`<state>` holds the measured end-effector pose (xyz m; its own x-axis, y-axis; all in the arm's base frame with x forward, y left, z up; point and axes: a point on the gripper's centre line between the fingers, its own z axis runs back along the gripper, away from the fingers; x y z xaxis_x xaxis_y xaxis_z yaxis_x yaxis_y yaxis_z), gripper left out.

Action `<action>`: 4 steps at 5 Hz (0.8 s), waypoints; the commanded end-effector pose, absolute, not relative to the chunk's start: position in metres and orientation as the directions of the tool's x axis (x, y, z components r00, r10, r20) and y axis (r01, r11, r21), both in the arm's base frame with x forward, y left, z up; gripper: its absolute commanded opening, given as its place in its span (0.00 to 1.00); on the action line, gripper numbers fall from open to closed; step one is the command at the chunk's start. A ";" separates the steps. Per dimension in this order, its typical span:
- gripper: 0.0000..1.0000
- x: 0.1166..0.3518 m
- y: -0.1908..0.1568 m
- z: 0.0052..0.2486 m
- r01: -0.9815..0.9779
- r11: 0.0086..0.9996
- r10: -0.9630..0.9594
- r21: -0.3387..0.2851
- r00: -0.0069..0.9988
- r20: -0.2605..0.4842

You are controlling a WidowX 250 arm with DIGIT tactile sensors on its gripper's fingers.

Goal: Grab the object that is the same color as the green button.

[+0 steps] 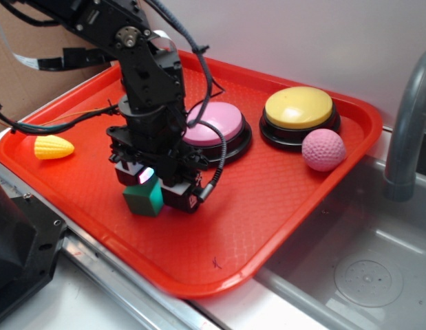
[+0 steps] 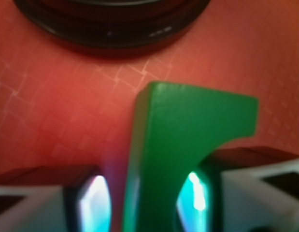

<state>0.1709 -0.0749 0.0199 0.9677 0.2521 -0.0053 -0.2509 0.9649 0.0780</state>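
Observation:
The dark green block with an arch notch lies on the red tray, in front of the pink button. My gripper is down over it with a finger on each side. In the wrist view the block stands between the fingers of the gripper. The right pad sits against the notch side. A strip of tray shows between the left pad and the block, so the jaws are open round it. The green button is not in view; the arm may hide it.
A pink dome button and a yellow dome button stand at the tray's back, with a pink dimpled ball beside the yellow one. A yellow corn toy lies at the left. A steel sink and faucet are on the right. A black button base shows just ahead.

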 end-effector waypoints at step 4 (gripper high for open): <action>0.00 0.158 -0.010 0.193 -0.045 0.989 0.036 0.141 0.997 0.061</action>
